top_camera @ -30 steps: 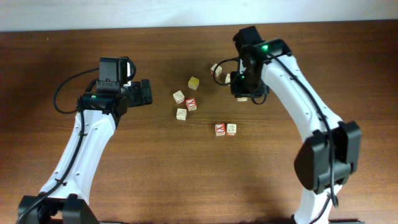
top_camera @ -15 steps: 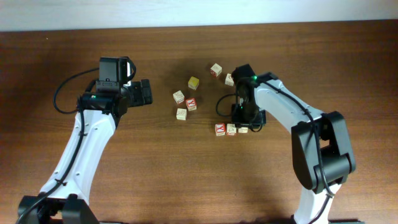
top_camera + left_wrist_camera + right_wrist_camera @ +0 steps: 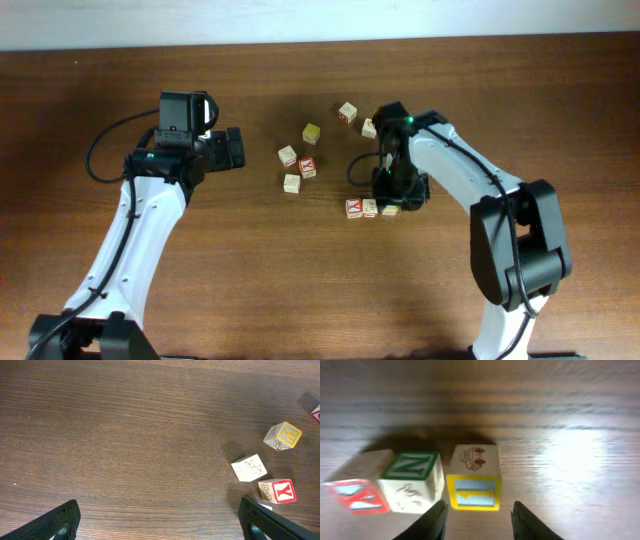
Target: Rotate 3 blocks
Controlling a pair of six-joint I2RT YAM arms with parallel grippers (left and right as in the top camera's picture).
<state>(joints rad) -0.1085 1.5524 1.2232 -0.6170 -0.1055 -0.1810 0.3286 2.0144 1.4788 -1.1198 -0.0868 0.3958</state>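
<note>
Right wrist view: right gripper [image 3: 479,506] astride the yellow block [image 3: 472,477], jaws apart, unclamped, seemingly to leave it standing flush beside the green-lettered block [image 3: 415,480]. Left gripper [image 3: 159,510] wide open, empty, well away.

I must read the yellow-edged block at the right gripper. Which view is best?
Right wrist: the yellow-edged block sits close ahead of the right gripper. Overhead it is tiny, partly hidden by the arm. Left wrist misses it.

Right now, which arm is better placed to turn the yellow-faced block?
Right. The right claw straddles the yellow-faced block beside the N block; the left claw, open, has no block between its fingers.
</note>
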